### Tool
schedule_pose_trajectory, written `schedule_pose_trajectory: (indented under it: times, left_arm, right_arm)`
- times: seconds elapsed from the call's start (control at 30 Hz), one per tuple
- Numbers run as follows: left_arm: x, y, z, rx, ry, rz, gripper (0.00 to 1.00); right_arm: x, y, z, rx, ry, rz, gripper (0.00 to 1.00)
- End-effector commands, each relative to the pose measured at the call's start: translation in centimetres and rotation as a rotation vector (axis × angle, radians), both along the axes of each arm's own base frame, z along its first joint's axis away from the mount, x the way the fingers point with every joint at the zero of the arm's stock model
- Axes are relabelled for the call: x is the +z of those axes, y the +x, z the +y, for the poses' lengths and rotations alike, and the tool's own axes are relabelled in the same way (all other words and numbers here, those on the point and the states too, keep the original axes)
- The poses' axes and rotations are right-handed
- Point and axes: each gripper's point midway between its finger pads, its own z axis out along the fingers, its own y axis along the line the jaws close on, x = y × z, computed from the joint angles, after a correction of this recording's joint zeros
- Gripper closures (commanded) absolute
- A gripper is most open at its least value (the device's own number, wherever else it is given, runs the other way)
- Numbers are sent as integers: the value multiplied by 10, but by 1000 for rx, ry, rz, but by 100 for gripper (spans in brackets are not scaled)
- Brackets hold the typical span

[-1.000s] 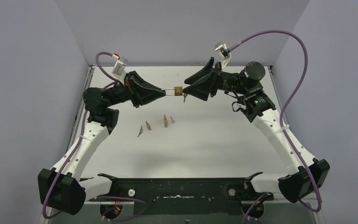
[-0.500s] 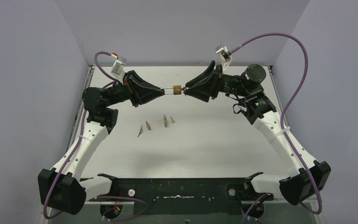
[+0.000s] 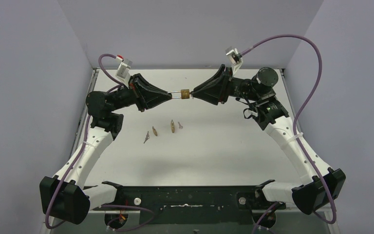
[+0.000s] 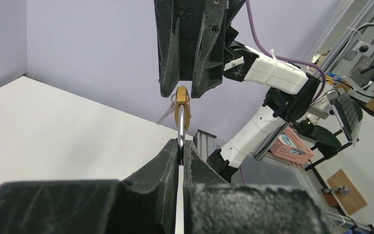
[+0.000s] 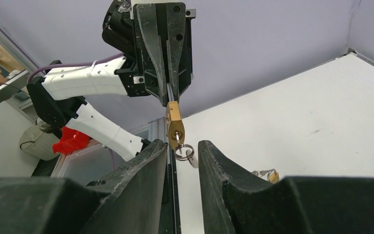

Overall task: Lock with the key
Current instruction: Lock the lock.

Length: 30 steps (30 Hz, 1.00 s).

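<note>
A small brass padlock (image 3: 185,93) hangs in the air between my two grippers, above the far part of the white table (image 3: 224,146). My left gripper (image 3: 171,96) is shut on its steel shackle (image 4: 180,131); the brass body (image 4: 182,109) sticks out beyond the fingertips. A key (image 5: 178,140) sits in the keyhole at the lock's free end (image 5: 175,124), with a ring (image 5: 184,152) hanging from it. My right gripper (image 3: 193,94) is open. Its fingers flank the key and ring (image 5: 182,146) without touching them.
Several small brass padlocks and keys lie on the table below the grippers, among them a padlock (image 3: 173,126), another (image 3: 154,131) and a key (image 3: 146,138). One more padlock with a key shows in the right wrist view (image 5: 271,175).
My right gripper has narrowed its wide-open jaws and moved in onto the padlock's key end, so the key now lies between its fingers. The left gripper holds still.
</note>
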Motion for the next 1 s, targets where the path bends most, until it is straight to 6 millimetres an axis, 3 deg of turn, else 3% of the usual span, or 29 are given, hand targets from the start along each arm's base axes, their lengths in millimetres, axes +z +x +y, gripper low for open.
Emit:
schedule_pose_trajectory:
  times: [0.0,0.47,0.97]
  left_arm:
    - [24,-4,4,22,-41,-74,100]
    - [24,1,3,29,-38,-64,100]
    - [26,7,2,32,-46,-54,100]
  right_arm:
    - [22,-7,-5,3,48,-76,70]
    - [24,-13,0,75,75,-55,78]
    - [12,-15,4,96,55,-31,78]
